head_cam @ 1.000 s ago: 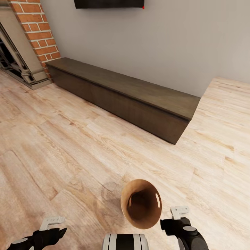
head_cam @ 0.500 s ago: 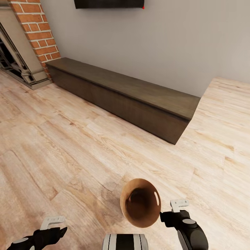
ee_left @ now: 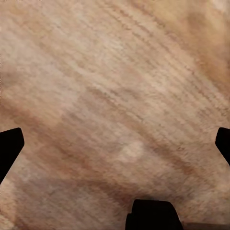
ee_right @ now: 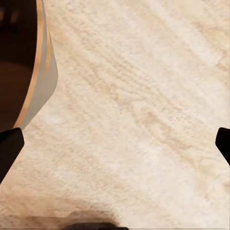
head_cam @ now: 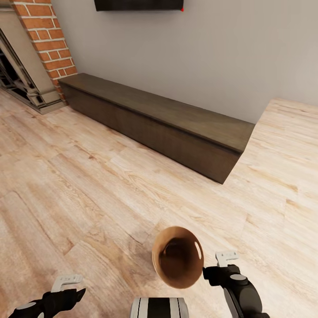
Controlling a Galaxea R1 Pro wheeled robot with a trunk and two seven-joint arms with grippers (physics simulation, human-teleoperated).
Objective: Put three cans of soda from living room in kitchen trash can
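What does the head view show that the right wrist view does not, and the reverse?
Head view: the long dark bench, the brick fireplace and the wall TV. Right wrist view: a close look at the tash can, its pale outer wall and thin rim, next to one dark tip of the jaws. Both: the tash can and the pale plank floor.
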